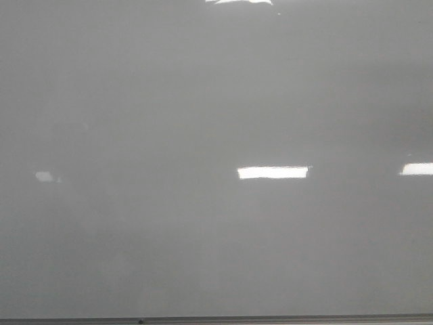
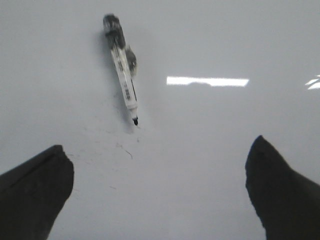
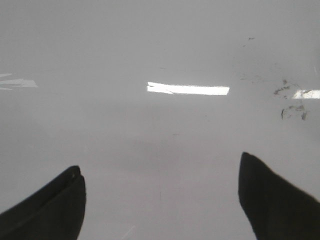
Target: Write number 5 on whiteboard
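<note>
Light is nearly all that shows of the room — it appears as reflections on a glossy pale grey surface that fills the front view, with a bright white reflected bar (image 1: 272,172) just right of the frame's centre, a second bar (image 1: 417,168) cut off at the right edge, a small dim patch (image 1: 44,176) at the left, and a sliver of glare (image 1: 238,2) at the top edge. Along the very bottom of the frame runs a thin metal edge strip (image 1: 270,319) — darker than the surface above it. No wall, floor, furniture or window can be made out in any view.
</note>
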You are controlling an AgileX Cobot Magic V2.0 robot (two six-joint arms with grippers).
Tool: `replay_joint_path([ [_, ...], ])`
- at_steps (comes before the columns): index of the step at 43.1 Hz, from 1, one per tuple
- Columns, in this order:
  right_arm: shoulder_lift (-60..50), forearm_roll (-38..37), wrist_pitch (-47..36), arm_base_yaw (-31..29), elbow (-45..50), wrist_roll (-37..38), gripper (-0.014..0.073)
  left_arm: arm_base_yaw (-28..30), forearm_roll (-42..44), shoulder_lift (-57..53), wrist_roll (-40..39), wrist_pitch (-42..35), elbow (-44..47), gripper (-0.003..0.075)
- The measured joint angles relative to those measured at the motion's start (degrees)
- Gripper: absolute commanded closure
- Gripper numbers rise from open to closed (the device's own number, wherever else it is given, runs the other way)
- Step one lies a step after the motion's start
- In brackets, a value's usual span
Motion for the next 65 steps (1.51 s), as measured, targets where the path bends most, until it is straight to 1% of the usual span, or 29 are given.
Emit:
replay_joint_path([
  [4,0.0,0.0,0.0,0.0,0.0,0.0,-0.0046,0.0,-2.8,9.7,0.0,-1.3,-3.8,0.0048],
  [9,0.0,0.0,0.0,0.0,0.0,0.0,-0.0046,0.0,-4.2,20.6,0.0,-6.1,-8.8,0.0048],
  [14,0.0,0.0,0.0,0.0,0.0,0.0,-0.0046,0.0,-5.7,29.2,0.0,-9.9,-12.8,0.0050],
  [20,0.0,0.0,0.0,0.0,0.0,0.0,-0.0046,0.0,-6.2,38.2,0.0,-12.6,-17.0,0.0062],
  [24,0.0,0.0,0.0,0.0,0.0,0.0,-0.0046,0.0,-6.9,42.6,0.0,-14.3,-19.3,0.0108],
  [31,0.0,0.0,0.0,0.0,0.0,0.0,-0.0046,0.0,-7.8,48.0,0.0,-15.7,-22.6,0.0232],
  [40,0.0,0.0,0.0,0.0,0.0,0.0,-0.0046,0.0,-8.1,52.1,0.0,-18.2,-23.7,0.0294],
  [45,0.0,0.0,0.0,0.0,0.0,0.0,-0.0046,0.0,-8.1,52.6,0.0,-18.9,-23.8,0.0365],
  [50,0.0,0.0,0.0,0.0,0.0,0.0,-0.0046,0.0,-8.1,53.0,0.0,-19.7,-23.8,0.0473],
  [56,0.0,0.0,0.0,0.0,0.0,0.0,-0.0046,-0.1,-8.1,53.1,0.0,-20.2,-23.8,0.0650],
  [60,0.0,0.0,0.0,0.0,0.0,0.0,-0.0046,-0.1,-8.4,53.2,0.0,-20.5,-23.8,0.0743],
  [65,0.0,0.0,0.0,0.0,0.0,0.0,-0.0046,0.0,-7.0,53.2,0.0,-20.0,-23.8,0.0741],
])
